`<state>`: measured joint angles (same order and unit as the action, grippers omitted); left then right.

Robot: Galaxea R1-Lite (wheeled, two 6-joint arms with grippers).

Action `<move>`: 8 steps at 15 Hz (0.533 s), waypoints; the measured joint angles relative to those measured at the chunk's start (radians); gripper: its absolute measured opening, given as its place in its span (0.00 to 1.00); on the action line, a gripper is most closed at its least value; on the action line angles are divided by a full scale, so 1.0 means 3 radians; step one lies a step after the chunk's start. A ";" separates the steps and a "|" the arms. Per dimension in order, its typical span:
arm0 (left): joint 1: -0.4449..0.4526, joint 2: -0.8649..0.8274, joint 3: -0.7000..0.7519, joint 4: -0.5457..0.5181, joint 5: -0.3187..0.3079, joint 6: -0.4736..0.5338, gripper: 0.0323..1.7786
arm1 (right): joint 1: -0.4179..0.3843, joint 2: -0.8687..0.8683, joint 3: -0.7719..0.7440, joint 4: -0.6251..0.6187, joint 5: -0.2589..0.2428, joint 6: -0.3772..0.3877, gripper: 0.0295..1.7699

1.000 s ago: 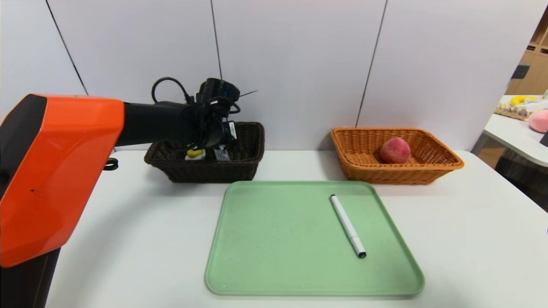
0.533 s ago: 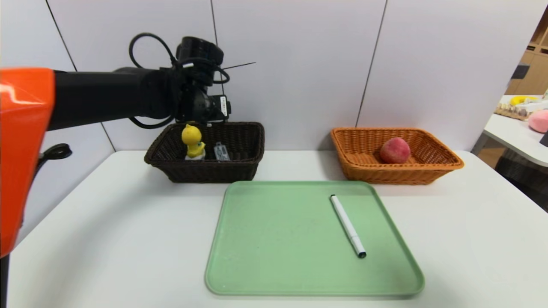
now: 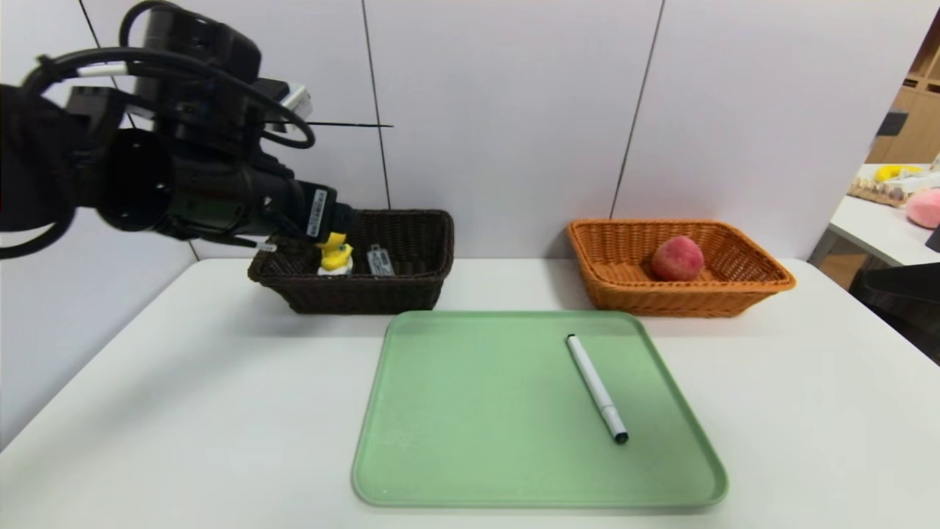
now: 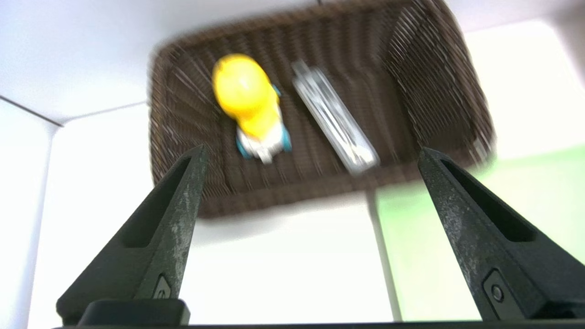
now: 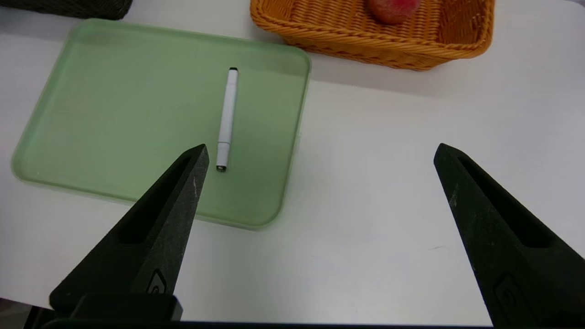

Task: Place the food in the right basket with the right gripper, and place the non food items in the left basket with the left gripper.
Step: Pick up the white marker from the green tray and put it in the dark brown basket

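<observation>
The yellow duck toy (image 3: 334, 253) (image 4: 247, 98) stands on its white base in the dark brown left basket (image 3: 367, 297) (image 4: 183, 114), with the grey case (image 3: 380, 262) (image 4: 336, 121) beside it. My left gripper (image 4: 311, 150) hangs open and empty above the basket's near side, its arm (image 3: 205, 184) raised at the upper left. The peach (image 3: 677, 258) (image 5: 392, 9) lies in the orange-tan right basket (image 3: 764, 283) (image 5: 365, 41). The white pen (image 3: 596, 388) (image 5: 227, 116) lies on the green tray (image 3: 477, 411) (image 5: 114, 114). My right gripper (image 5: 321, 147) is open over bare table to the right of the tray.
A white wall (image 3: 514, 110) rises directly behind both baskets. A side table (image 3: 881, 235) at the far right carries a pink object (image 3: 924, 207) and other items. White tabletop (image 3: 220, 382) lies on both sides of the tray.
My left gripper has opened and risen out of the dark basket, pulling back to the left. The duck toy stays standing in the basket. The pen and the peach have not moved.
</observation>
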<state>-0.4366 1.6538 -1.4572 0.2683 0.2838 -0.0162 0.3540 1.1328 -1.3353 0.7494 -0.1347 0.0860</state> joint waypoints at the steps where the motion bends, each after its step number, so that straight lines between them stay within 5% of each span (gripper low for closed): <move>1: -0.0004 -0.0194 0.0233 -0.0008 -0.0104 -0.0006 0.92 | 0.0046 0.0148 -0.0085 0.0074 0.0007 -0.0008 0.96; 5: -0.0018 -0.0912 0.0829 -0.0008 -0.0204 -0.0184 0.94 | 0.0133 0.0812 -0.0257 0.0191 0.0109 0.0016 0.96; 8: -0.0020 -0.1365 0.1213 0.0011 -0.0197 -0.0218 0.94 | 0.0221 0.1344 -0.0382 0.0215 0.0130 0.0329 0.96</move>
<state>-0.4426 1.2445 -1.0934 0.2717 0.2247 -0.0817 0.4204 1.5360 -1.4500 0.8138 -0.0957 0.1847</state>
